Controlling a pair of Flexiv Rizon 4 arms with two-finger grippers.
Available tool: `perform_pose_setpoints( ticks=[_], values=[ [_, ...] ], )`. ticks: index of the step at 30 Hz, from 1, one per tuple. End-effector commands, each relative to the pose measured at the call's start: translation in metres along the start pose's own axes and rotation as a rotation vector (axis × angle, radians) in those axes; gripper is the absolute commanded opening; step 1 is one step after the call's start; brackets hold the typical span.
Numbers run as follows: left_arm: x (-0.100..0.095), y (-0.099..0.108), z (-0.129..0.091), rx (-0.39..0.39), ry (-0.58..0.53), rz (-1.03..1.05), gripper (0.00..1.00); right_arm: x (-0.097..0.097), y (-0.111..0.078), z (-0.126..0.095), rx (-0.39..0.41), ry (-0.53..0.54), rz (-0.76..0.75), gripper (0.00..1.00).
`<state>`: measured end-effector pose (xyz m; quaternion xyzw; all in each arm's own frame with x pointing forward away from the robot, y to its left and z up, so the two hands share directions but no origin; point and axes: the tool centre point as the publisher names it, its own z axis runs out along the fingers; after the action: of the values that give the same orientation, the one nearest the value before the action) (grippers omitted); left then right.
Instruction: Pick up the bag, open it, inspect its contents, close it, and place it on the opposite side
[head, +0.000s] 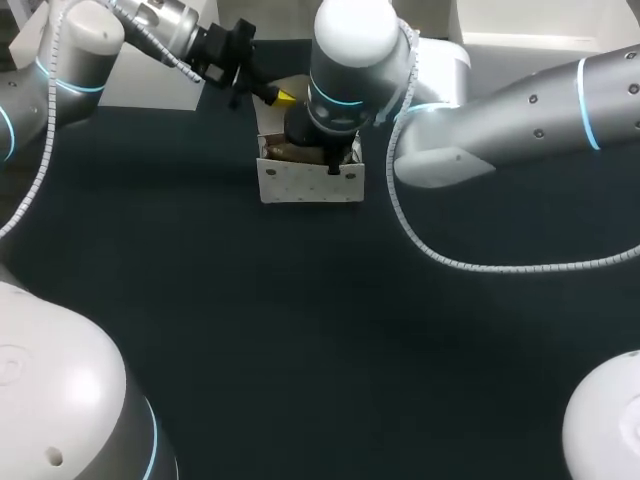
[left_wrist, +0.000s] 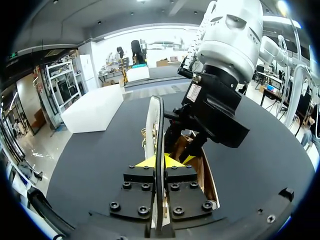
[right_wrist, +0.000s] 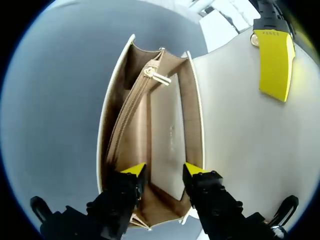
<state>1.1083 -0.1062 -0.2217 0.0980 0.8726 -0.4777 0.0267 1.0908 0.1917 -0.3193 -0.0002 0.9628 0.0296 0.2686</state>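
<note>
Head view: white bag stood upright on the dark table, toward its far side, with the right arm bent down over its mouth. Left wrist view: the left end effector was clamped on the raised flap. Right wrist view: the right end effector sat inside the open bag, fingers spread, an inner divider between them, apparently untouched.

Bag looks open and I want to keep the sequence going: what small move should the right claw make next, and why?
Probably close the right claw on the inner divider between its fingers. It is open at the bag's mouth, the interior is in full view, and the left claw holds the flap up.
</note>
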Motion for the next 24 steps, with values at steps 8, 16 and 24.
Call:
perform_pose_setpoints(
  ticks=[8, 16, 24],
  values=[
    [0.001, 0.009, 0.010, -0.050, -0.044, 0.002, 0.00, -0.008, -0.001, -0.052, 0.018, -0.181, 0.031, 0.36],
    [-0.015, 0.034, 0.022, -0.088, -0.108, 0.021, 0.00, -0.006, -0.001, -0.076, 0.022, -0.262, 0.048, 0.38],
    [-0.031, 0.055, 0.028, -0.126, -0.195, 0.100, 0.00, 0.007, -0.006, -0.075, 0.027, -0.276, 0.081, 0.23]
  ],
)
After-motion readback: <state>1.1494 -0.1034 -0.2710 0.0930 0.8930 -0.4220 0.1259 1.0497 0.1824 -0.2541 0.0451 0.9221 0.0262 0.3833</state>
